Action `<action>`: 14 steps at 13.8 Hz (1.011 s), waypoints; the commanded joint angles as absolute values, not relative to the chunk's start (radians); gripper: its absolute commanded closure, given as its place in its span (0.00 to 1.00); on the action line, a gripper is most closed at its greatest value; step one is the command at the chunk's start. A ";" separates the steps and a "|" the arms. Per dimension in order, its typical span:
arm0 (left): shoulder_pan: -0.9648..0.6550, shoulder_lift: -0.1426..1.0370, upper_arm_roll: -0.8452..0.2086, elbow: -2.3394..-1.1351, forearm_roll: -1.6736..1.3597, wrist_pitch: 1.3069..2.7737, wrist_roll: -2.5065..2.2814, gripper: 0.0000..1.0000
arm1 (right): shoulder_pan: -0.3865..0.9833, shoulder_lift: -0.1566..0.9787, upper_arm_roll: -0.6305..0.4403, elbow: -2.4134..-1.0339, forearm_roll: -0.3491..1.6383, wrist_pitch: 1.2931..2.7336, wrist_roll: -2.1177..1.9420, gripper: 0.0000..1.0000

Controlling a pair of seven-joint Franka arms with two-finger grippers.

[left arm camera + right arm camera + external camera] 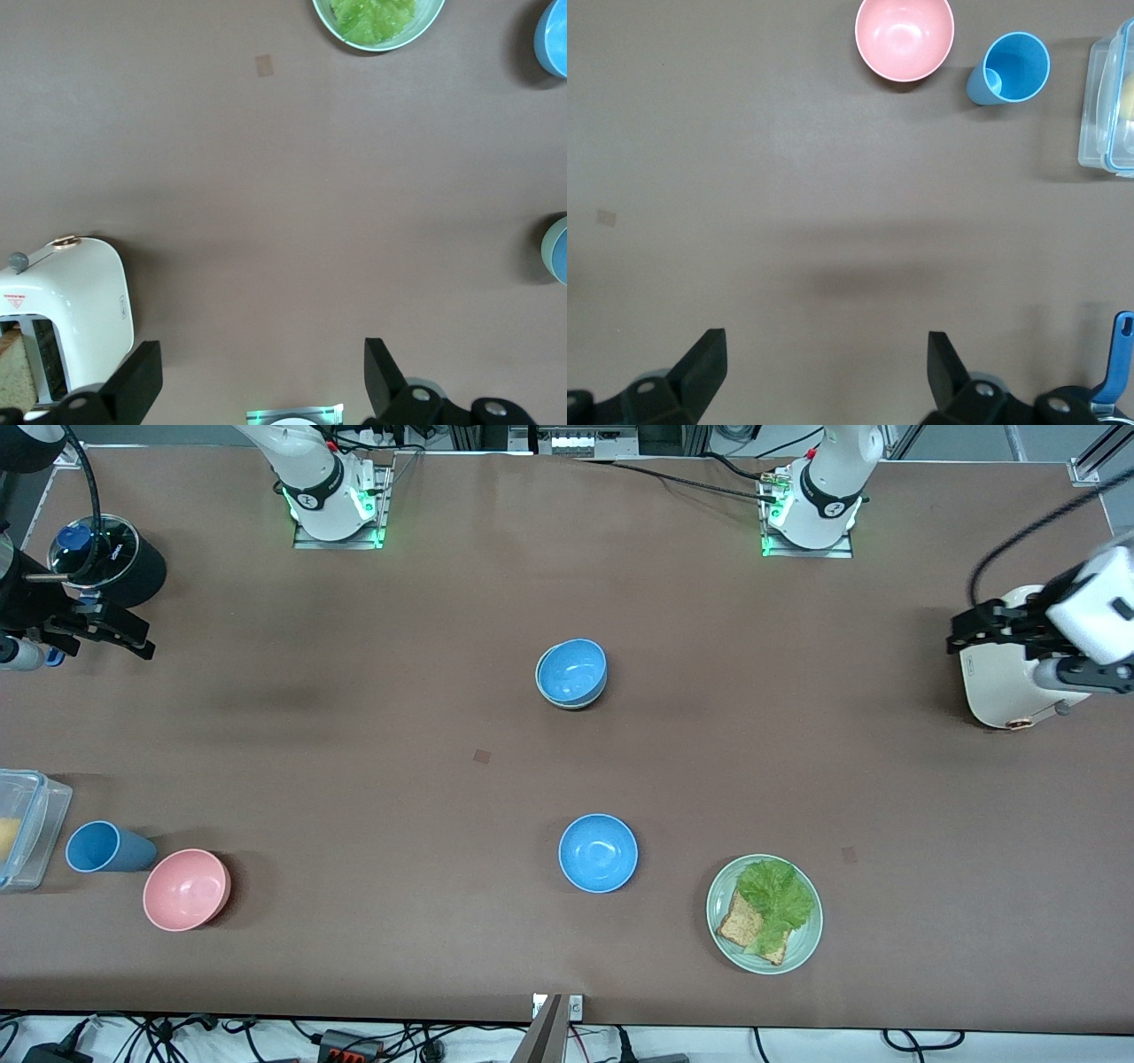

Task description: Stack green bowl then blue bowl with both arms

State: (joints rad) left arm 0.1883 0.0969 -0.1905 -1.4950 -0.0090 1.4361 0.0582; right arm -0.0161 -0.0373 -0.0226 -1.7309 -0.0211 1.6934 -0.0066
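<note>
The pale green bowl [574, 704] stands at the table's middle with a blue bowl [571, 670] nested inside it; only its rim shows. The stack also shows at the edge of the left wrist view [547, 249]. A second blue bowl [598, 853] sits alone, nearer to the front camera, and also shows in the left wrist view [554, 35]. My left gripper [961, 631] [261, 354] is open and empty, up over the toaster. My right gripper [142, 638] [826, 341] is open and empty, up at the right arm's end of the table.
A white toaster [1005, 682] [84, 301] stands at the left arm's end. A green plate [806, 943] [431, 18] holds lettuce and bread. A pink bowl [186, 889] [904, 35], a blue cup [102, 848] [1014, 69], a clear container [27, 824] [1106, 106] and a black pot [115, 558] are at the right arm's end.
</note>
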 commanded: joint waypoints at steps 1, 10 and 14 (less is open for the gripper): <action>0.156 0.058 -0.176 -1.534 -0.025 1.440 0.072 0.00 | -0.029 -0.052 -0.011 -1.740 -0.028 1.675 -0.021 0.00; 0.163 0.054 -0.195 -1.532 -0.018 1.454 -0.137 0.00 | -0.029 -0.060 -0.011 -1.738 -0.025 1.648 -0.021 0.00; 0.164 0.054 -0.202 -1.532 -0.017 1.454 -0.158 0.00 | -0.031 -0.060 -0.011 -1.738 -0.025 1.647 -0.021 0.00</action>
